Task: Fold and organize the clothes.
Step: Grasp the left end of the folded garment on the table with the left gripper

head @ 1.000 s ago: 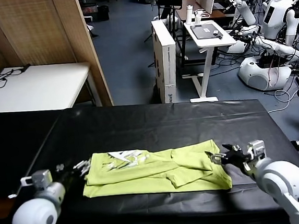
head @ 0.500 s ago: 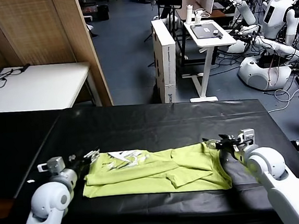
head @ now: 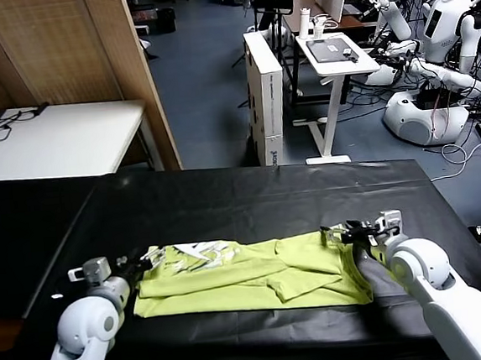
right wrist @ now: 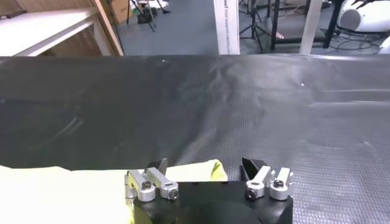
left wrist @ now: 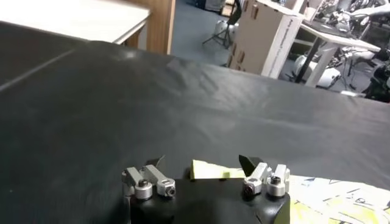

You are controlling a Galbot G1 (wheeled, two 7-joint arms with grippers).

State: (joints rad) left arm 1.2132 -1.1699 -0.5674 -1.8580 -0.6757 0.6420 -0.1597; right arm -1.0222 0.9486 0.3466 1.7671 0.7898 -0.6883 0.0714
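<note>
The lime yellow-green T-shirt (head: 257, 273) lies folded into a wide band on the black table (head: 251, 200), with white print showing near its left end. My left gripper (head: 149, 257) is open over the shirt's far left corner; that corner (left wrist: 213, 170) shows between its jaws in the left wrist view, where the gripper (left wrist: 201, 163) is seen from behind. My right gripper (head: 336, 230) is open over the shirt's far right corner. That corner (right wrist: 195, 170) lies between the jaws of the gripper (right wrist: 204, 165) in the right wrist view.
A white table (head: 60, 141) and a wooden partition (head: 69, 52) stand beyond the black table at the left. A cardboard box (head: 265, 94), a small white desk (head: 335, 54) and other robots (head: 433, 70) stand on the floor behind.
Both grippers have moved away from me along the shirt's two ends, from near their middle up to its far corners.
</note>
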